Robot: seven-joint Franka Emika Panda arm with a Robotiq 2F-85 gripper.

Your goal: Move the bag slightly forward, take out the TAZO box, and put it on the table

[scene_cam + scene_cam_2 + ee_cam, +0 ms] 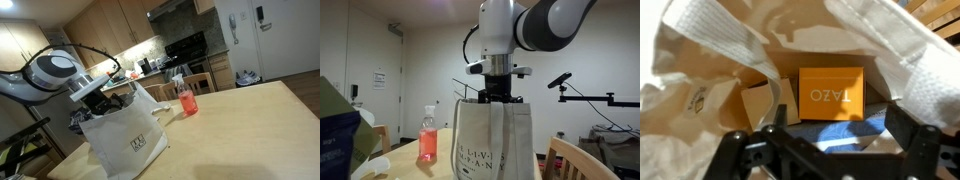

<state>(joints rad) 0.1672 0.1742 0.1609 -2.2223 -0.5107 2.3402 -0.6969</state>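
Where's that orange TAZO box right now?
In the wrist view, the TAZO box lies down inside the bag, right of centre, with a tan carton just to its left and the open gripper poised over it.

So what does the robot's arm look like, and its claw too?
The arm is fat and round, made of smooth white tube shapes with darker grey bands at the joints. A thin black cable loops beside it. The claw on the end is all black, with two chunky fingers built from linked bars.
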